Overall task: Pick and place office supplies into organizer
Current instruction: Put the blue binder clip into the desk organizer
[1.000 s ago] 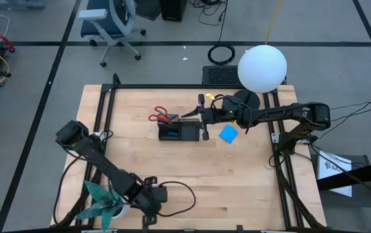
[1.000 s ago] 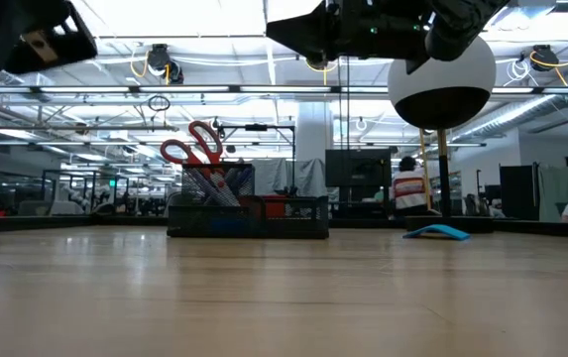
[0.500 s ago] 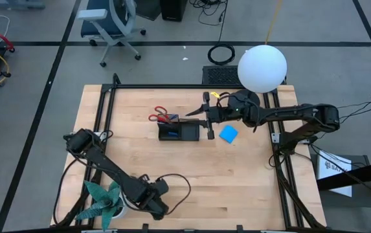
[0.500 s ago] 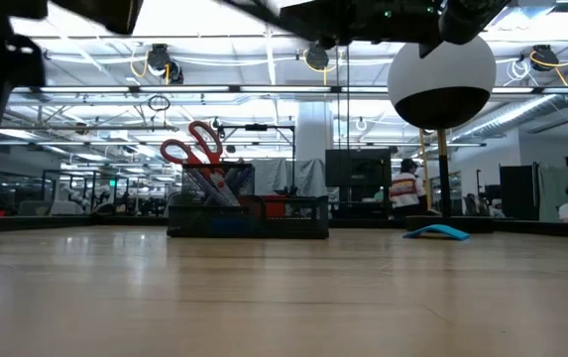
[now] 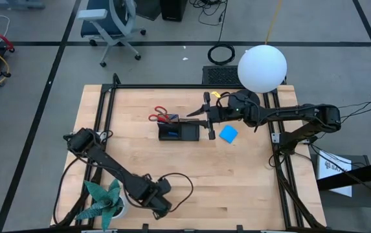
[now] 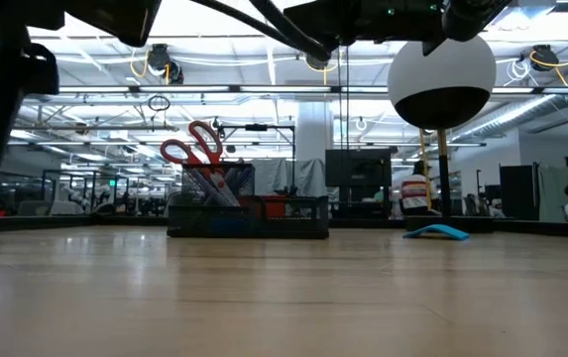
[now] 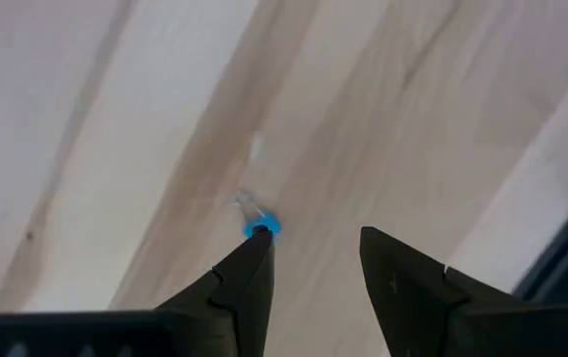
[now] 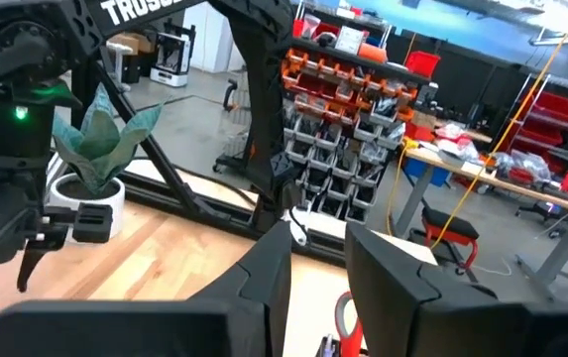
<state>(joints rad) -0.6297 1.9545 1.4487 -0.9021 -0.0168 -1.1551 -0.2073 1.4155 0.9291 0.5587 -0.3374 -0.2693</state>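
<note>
The black organizer [image 5: 179, 132] [image 6: 249, 216] sits mid-table. The red-handled scissors [image 5: 160, 116] [image 6: 194, 149] stand in its left compartment, handles up, beside some pens [image 6: 219, 184]. The blue notepad [image 5: 228, 134] [image 6: 438, 232] lies flat to its right. My right gripper [image 5: 188, 116] [image 8: 318, 263] hovers open over the organizer's right end, holding nothing. My left gripper [image 5: 162, 204] [image 7: 313, 253] is open near the table's near edge, pointing down. The tiny blue piece [image 7: 261, 229] lies on the wood at one of its fingertips. My left gripper points down at the table from above. One fingertip [image 7: 254, 260] stands right at the tiny blue piece, which lies flat on the wood outside the gap between the fingers. I cannot tell whether the fingertip touches it.
A lamp with a white globe [image 5: 262, 68] stands at the table's far right, over its round black base [image 5: 245, 100]. The teal paper-leaf plant [image 5: 104, 199] sits in the near left corner, close to my left arm. Bare wood lies between the organizer and the near edge.
My left arm has folded lower, and its gripper has shifted slightly away from the near edge. My right gripper has risen a little and drawn back slightly toward the table's right. The organizer, scissors and notepad have stayed put.
</note>
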